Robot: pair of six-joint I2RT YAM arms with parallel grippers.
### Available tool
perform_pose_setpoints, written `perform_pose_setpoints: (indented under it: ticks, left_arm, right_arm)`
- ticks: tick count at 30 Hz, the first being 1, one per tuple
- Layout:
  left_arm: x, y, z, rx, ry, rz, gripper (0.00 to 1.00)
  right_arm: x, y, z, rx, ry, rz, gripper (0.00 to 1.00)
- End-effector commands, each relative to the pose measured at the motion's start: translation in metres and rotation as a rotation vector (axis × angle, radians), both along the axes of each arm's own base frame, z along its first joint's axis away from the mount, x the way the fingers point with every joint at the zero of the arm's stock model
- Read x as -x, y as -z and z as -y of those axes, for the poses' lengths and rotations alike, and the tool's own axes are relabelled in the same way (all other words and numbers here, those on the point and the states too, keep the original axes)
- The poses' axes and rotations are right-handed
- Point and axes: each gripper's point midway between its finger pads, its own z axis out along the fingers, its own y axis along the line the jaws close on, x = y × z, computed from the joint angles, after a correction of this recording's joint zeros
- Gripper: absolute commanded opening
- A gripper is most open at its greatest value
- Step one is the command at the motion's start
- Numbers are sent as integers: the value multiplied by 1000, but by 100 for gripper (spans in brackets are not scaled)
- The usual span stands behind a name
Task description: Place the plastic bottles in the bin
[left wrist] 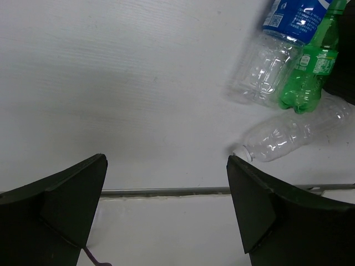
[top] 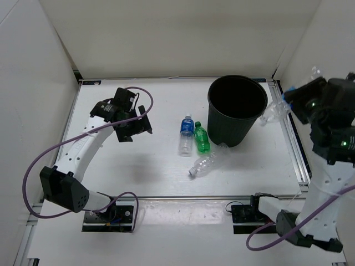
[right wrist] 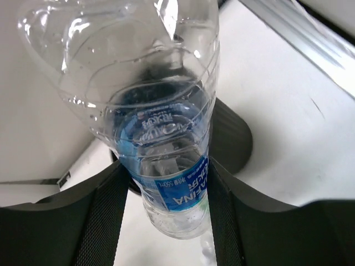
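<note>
Beside the bin [top: 230, 132], the right gripper [right wrist: 163, 210] clamps one blue-labelled bottle [right wrist: 150, 83] while three bottles [top: 201, 138] lie on the table [top: 150, 166], the left gripper [left wrist: 166, 160] spread empty.

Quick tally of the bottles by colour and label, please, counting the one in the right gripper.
Clear blue-label bottle: 2, one held in the right gripper
Clear unlabelled bottle: 1
Green bottle: 1
Total: 4
</note>
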Motion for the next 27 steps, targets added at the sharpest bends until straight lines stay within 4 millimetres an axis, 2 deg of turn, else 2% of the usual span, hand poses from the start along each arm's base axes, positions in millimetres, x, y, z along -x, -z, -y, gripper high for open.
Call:
perform_pose_setpoints:
  ticks: [1,2,4,5,6,7,8,9,10,11,14,15,17,18,19,20,21,22,23,24,25,26,27]
  left_arm:
    - [-3,-5,6,15,25,17,100]
    - [-3,-5,6,15,25,17,100]
    - [-1,-5,8,16,34,17,100]
    - [-4,-8,8,12,30,30,100]
    - [-5,-8,6,2,24,34,100]
    - [-6,-11,6,5,24,43,100]
    - [-5,-10,4,-5,20,37,100]
    - [-7,-13,2,-16,22,53,100]
    - [-7,-9,0,-30,18,37,100]
    - [-8,-12,1,-27,18,46,100]
    - [-9,-14,-3,-47,7,52,100]
    - [-9,-16,-5,-51,2,63,100]
    - [-9,-19,-7,-43,-15,70,100]
    - [-9,-19,-7,-43,-16,70,100]
    - [-9,-19,-7,-43,-16,70,100]
    - [-9,-19,-7,-43,-16,70,100]
    - [-9,-22,-7,-36,-24,77,100]
    - [-10,-22,-10,-36,-33,77,100]
    - [-10,-22,-10,-36,-33,77,100]
    - [-10,-22,-12,-43,-38,80,100]
    - [-8,-21,-12,-43,-38,80,100]
    - [-8,-21,-12,-43,-38,80,100]
    - [-6,-20,-13,-47,-37,71,100]
  right_arm:
    - [-67,-22,3,98,-43,69,18]
    - [-83,-28,-3,116,-74,102,18]
    - [-113,-23,-9,146,-103,98,18]
    - [-125,-33,-20,161,-129,141,18]
    - [-143,-24,-26,175,-146,121,18]
    - [-151,-24,-39,191,-171,123,18]
    - [-157,-32,-42,213,-169,138,21]
    - [-170,-20,-45,232,-166,106,25]
    - [-174,-16,-56,241,-197,93,31]
    - [-174,-6,-58,249,-198,57,36]
    - [-169,8,-57,236,-169,-5,86]
    - [-155,6,-53,220,-150,-12,100]
    - [-139,5,-51,209,-145,-22,100]
    - [-120,-3,-48,196,-138,-4,100]
    - [-111,-5,-53,156,-157,10,100]
    - [-101,15,-58,126,-183,-41,100]
    - [-77,9,-64,89,-220,-8,100]
    - [-65,16,-74,56,-273,-16,100]
    - [-40,12,-84,-20,-305,17,100]
    - [-31,49,-87,-68,-298,-68,100]
    - [-19,65,-93,-130,-294,-98,100]
    - [2,71,-94,-200,-280,-86,100]
    - [7,84,-101,-300,-258,-100,100]
